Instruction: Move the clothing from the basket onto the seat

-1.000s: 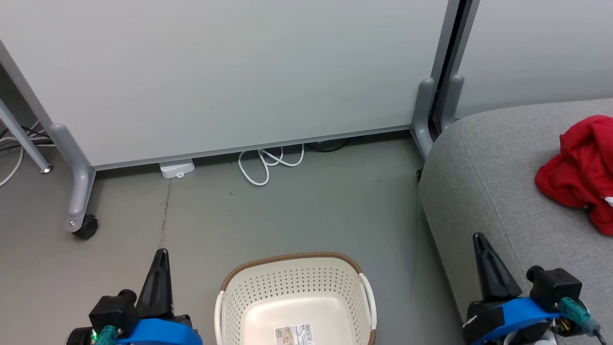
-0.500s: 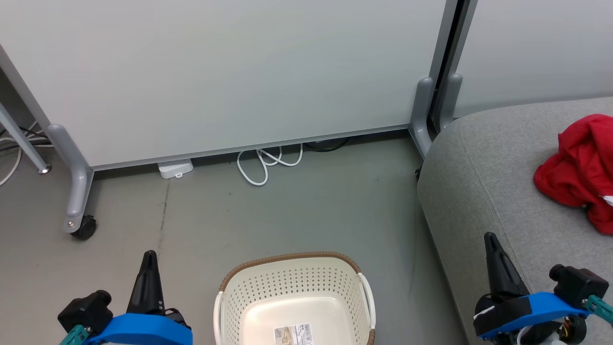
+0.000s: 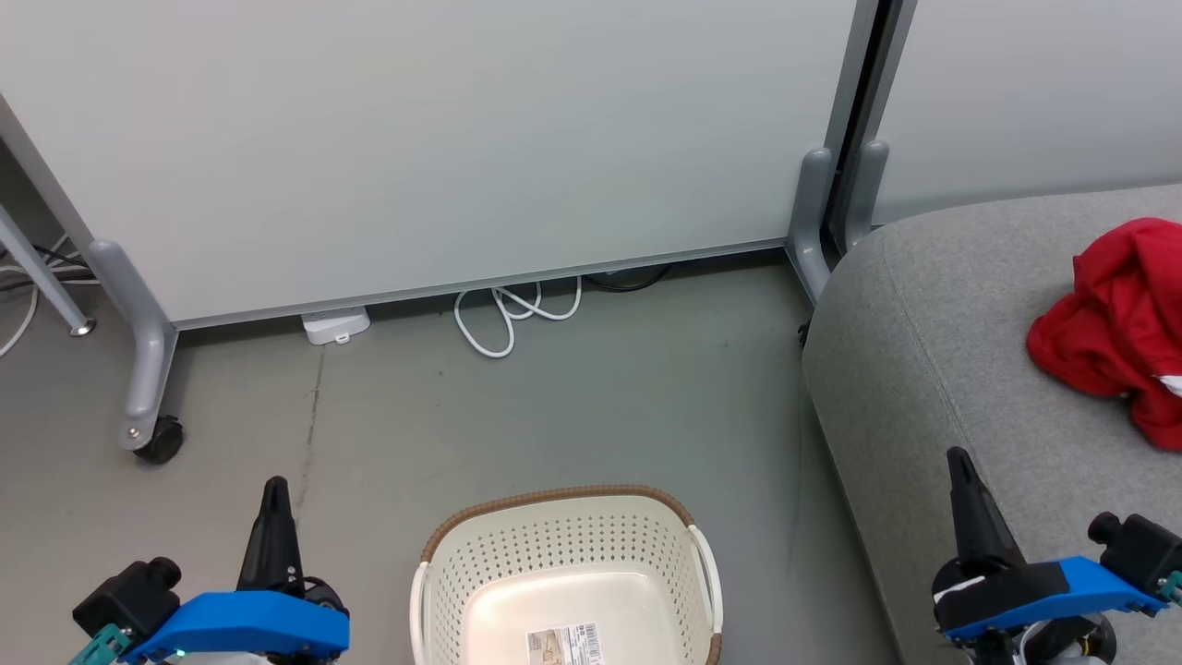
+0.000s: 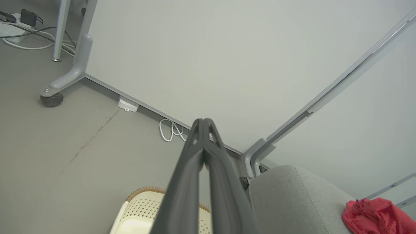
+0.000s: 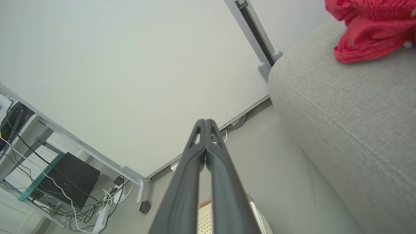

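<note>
Grey floor (image 3: 591, 406) runs back to a pale wheeled partition (image 3: 462, 139), with a white cable (image 3: 503, 319) looped at its foot. The basket (image 3: 563, 503) stands on the floor between the two tools, and a paper label (image 3: 565, 644) shows on its bottom. The left tool (image 3: 274, 489) and the right tool (image 3: 958, 459) each have their fingers pressed together, gripping nothing. The clothing (image 3: 1117, 323) lies crumpled on the seat (image 3: 923, 369), beyond the right tool and well apart from it. It may be more than one garment, but that is hard to tell.
</note>
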Controlling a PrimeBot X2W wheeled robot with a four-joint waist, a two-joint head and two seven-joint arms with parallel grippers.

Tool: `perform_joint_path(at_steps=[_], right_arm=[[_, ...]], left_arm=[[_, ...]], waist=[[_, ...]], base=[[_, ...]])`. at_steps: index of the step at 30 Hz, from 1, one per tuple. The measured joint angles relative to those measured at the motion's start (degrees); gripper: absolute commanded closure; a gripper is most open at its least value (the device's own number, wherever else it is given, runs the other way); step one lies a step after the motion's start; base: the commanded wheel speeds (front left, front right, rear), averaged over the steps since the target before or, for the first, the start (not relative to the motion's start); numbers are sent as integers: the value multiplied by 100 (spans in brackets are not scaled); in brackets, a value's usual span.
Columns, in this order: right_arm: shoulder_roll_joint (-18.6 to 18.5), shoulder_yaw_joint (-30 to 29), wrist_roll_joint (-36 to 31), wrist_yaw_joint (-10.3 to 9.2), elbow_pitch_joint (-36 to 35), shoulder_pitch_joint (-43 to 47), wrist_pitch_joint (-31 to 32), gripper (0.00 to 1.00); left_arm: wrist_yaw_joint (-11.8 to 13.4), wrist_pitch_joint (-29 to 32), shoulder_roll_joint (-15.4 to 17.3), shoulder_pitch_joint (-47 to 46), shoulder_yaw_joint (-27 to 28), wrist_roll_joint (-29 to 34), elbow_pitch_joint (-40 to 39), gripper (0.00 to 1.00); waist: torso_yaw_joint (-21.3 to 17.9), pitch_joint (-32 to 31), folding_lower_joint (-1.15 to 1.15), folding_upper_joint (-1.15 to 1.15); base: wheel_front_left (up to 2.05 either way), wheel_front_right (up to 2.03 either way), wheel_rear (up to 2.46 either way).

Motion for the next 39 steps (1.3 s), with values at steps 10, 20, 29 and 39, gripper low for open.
perform_joint_path(at_steps=[10, 20, 29, 39], right_arm=[[1, -64, 805, 0, -30, -12, 201, 100], [1, -120, 1525, -1, -58, -19, 366, 100], [1, -163, 2107, -1, -79, -30, 521, 100], [1, -208, 2725, -1, -104, -67, 677, 100]], left_arm=[[-10, 198, 1, -74, 78, -809, -23, 100], [-44, 377, 1, -127, 124, -1534, -46, 100], [-48, 526, 2, -188, 177, -2123, -68, 100], [-53, 681, 2, -222, 240, -2732, -80, 100]], waist=[[-16, 4, 0, 0], [-31, 8, 0, 0], [-46, 12, 0, 0], [-61, 17, 0, 0]], base=[[0, 0, 0], [0, 0, 0], [0, 0, 0], [0, 0, 0]])
